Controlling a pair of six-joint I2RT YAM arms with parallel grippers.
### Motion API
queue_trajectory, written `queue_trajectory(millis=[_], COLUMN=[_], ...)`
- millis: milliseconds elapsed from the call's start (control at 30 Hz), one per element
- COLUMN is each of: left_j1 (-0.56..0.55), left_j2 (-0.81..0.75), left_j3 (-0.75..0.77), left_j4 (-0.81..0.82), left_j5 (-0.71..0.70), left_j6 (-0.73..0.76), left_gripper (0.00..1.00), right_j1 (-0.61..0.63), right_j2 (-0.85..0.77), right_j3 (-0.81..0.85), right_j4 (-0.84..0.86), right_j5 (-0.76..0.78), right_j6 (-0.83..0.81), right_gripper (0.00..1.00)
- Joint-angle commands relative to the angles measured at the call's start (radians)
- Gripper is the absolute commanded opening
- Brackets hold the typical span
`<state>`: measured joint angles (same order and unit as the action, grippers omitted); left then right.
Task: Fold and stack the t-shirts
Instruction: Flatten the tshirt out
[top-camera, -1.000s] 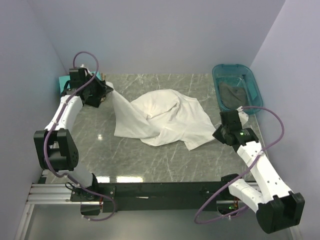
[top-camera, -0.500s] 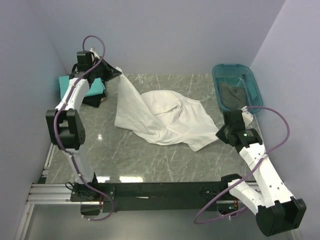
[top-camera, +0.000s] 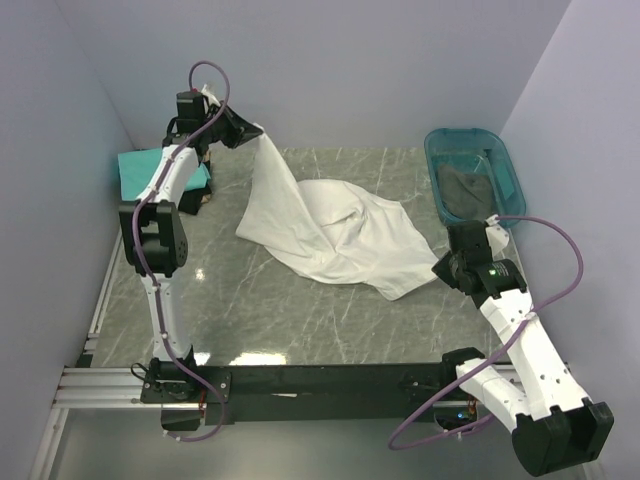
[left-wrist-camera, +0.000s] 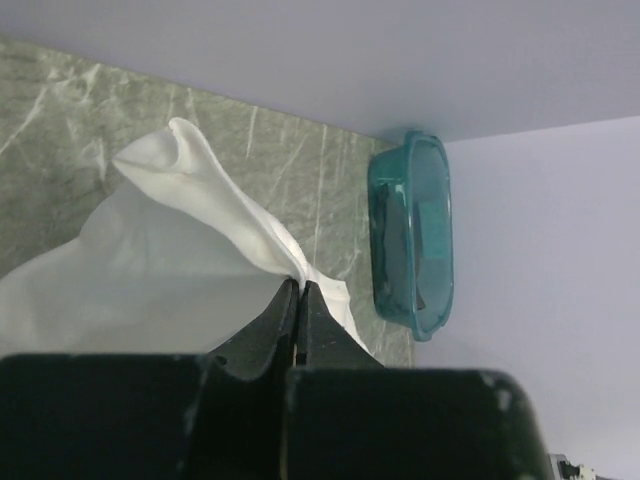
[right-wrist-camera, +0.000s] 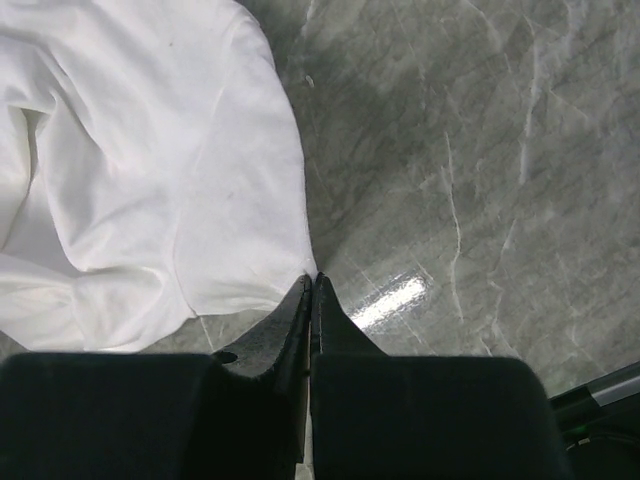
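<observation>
At the table's far left, we see the left gripper pinching a raised corner of the white t-shirt. The right gripper pinches its opposite edge; the rest lies crumpled mid-table.

We can't tell what the dark thing in the far-right tub is. Left arm hides pt of the teal shirt; white shirt runs off rt wrist view's left edge.

Soft matt white cloth t-shirt on glossy marbled table.
</observation>
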<state>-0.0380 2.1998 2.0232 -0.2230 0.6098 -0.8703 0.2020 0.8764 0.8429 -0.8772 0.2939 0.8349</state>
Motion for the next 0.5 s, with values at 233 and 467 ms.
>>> queue_trajectory(millis=[233,467], left_j1=[-0.003,-0.002], left_j2=[-0.001,-0.237], left_j3=[-0.066,-0.404], left_j4=[0.165,-0.116], left_j5=[0.133,-0.057], left_j6=[0.054,0.321], left_gripper=[0.5,0.61], right_j1=[-0.01,-0.01], right_j2=[0.025,0.045], right_j3=[-0.004,-0.021], right_j4=[0.02,0.047], right_j5=[-0.007,-0.029], right_j6=[0.047,0.032], right_gripper=[0.0,0.0])
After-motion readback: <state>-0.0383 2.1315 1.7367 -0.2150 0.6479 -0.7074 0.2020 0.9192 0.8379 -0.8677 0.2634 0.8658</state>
